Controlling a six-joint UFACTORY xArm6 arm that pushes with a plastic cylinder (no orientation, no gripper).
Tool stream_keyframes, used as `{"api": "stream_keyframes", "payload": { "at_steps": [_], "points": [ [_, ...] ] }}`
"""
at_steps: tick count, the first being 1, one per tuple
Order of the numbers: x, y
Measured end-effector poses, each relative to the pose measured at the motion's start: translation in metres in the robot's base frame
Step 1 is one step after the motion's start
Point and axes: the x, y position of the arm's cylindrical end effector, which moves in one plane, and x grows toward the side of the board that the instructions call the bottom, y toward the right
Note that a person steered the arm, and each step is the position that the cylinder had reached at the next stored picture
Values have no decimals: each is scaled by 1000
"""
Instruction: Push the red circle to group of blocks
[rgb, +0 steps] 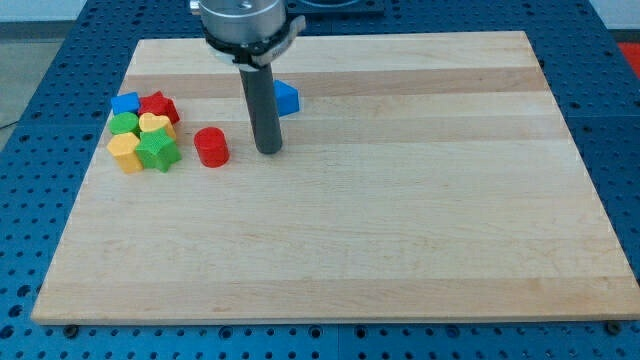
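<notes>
Rod tip (268, 151) resting on wooden board (400, 230), holding nothing. Red circle (211, 146) just to the view's left of tip, apart from it. Farther left, cluster of 6 blocks (143, 130): blue, red, green, yellow. Blue block (286, 97) behind rod, toward view's top.

A: Gap between red circle (211, 146) and the green star (157, 153) at the cluster's edge: bare board (400, 240).
B: My tip (268, 151) stands just right of the circle; blue block (286, 97) sits behind the rod.
</notes>
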Motion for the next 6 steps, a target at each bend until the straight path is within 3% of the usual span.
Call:
{"api": "stream_keyframes", "payload": {
  "at_steps": [1,6],
  "points": [
    [19,-12],
    [1,-87]
  ]
}}
